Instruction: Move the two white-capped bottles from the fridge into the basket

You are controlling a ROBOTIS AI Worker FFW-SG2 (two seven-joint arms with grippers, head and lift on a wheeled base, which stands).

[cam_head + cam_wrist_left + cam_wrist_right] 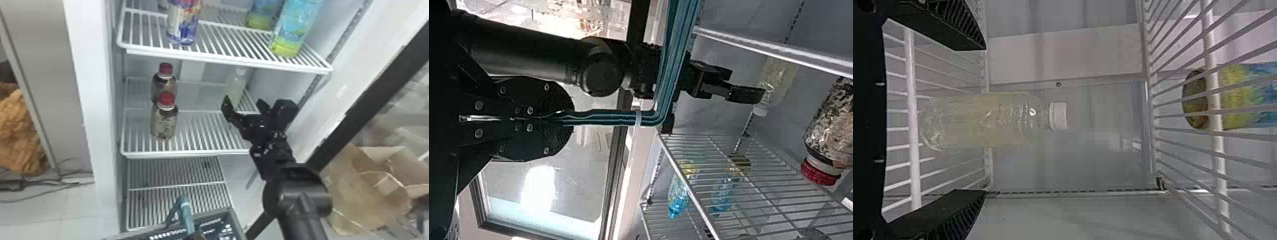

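In the head view my right gripper (244,103) is open in front of a clear bottle (235,86) with a white cap, upright at the back right of the middle shelf (201,153). In the right wrist view the bottle (1003,120) shows in the gap of my right gripper (984,120), whose fingers do not close on it. At the head view's bottom edge, part of my left gripper (198,235) is by the teal handle of the basket (234,220). The left wrist view shows my left gripper (563,118) shut on that handle (614,118).
Two red-capped bottles (164,123) stand one behind the other at the middle shelf's left. The upper shelf (223,60) holds a blue-and-white container (183,25) and blue-green bottles (292,32). On the right are the fridge's side wall and the dark-edged door (367,105).
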